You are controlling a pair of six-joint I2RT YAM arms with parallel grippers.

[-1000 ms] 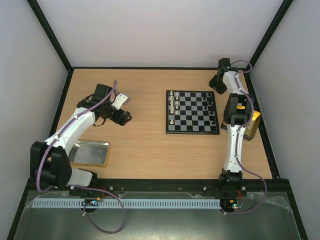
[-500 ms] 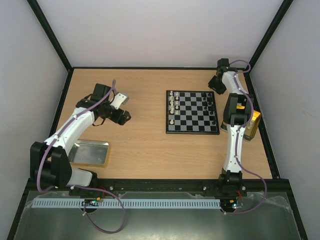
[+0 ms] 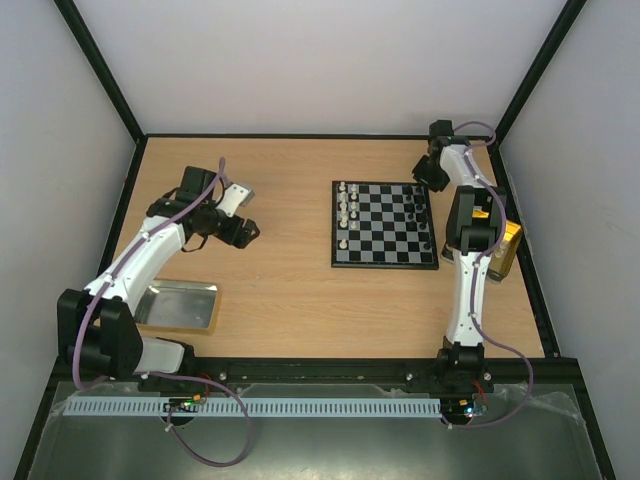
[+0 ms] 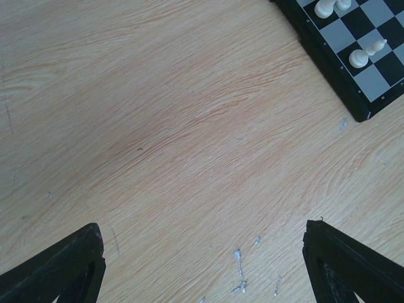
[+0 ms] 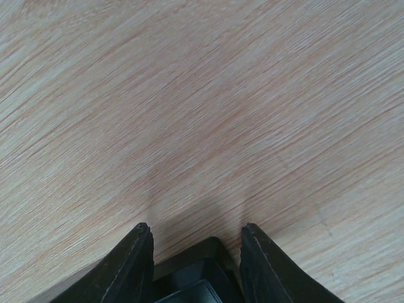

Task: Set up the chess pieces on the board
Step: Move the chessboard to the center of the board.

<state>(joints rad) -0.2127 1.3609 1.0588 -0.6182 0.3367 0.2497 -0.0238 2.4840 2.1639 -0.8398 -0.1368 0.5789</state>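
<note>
A light wooden table (image 3: 290, 170) fills the cell, with plain white walls (image 3: 320, 60) and a black frame around it. The small chessboard (image 3: 385, 232) lies right of the middle. White pieces (image 3: 345, 208) stand in its left columns and black pieces (image 3: 420, 205) in its right columns, and the middle squares are bare. A silver tray (image 3: 185, 305) lies near the left arm's base. A gold tray (image 3: 508, 240) lies beside the board's right edge, half hidden under the right arm, so I cannot tell what is in it.

The left gripper (image 4: 202, 237) hangs over bare wood left of the board, its fingers far apart and holding nothing. The right gripper (image 5: 196, 230) is at the board's far right corner. Its fingers are parted with that corner between them.

I judge the pieces to be very light, hard and smooth, so they will tip or slip easily. A piece is probably best taken from above, low on its body, with a gentle squeeze. Because neighbours stand close together, the fingers should come down only a little apart, so they do not knock over the next piece.
</note>
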